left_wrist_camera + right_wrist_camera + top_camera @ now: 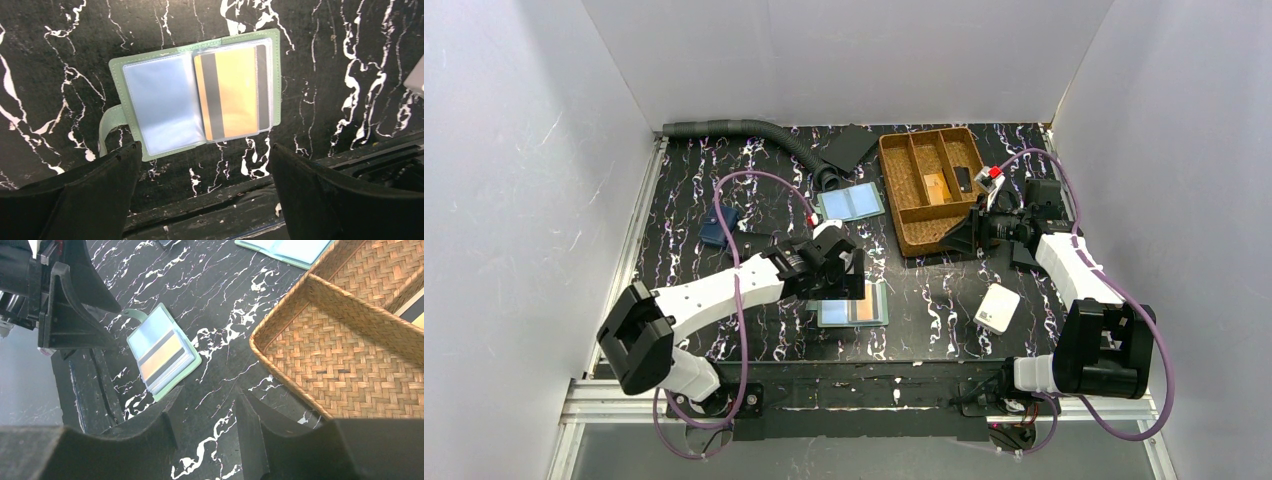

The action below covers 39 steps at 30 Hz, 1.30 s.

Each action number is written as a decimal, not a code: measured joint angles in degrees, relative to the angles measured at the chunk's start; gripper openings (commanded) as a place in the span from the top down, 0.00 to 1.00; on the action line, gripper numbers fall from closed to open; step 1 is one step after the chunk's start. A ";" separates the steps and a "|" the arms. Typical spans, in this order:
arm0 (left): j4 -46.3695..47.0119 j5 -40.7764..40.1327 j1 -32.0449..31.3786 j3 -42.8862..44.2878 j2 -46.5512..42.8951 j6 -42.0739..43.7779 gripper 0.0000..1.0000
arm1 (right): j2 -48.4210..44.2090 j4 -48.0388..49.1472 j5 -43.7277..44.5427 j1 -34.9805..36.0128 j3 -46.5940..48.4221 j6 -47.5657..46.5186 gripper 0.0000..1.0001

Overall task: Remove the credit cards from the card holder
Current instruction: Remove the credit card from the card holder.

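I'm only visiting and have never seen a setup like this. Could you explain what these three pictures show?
Two robot arms are bolted to a black marbled table. The wide picture looks down from above, showing the left arm and the right arm. The other two come from a small camera on each wrist, so the dark shapes at the bottom are that arm's own jaws. Both pairs stand open, holding nothing. In front of the left arm's jaws lies an open green card holder with a gold card in its sleeve. Also on the table: a second holder with pale-blue panels, a wicker tray and a small white box.
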 measured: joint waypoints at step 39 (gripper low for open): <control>-5.97 -7.23 -7.54 13.97 17.62 -1.07 0.30 | 0.66 -0.07 -0.68 0.00 0.00 -1.29 0.50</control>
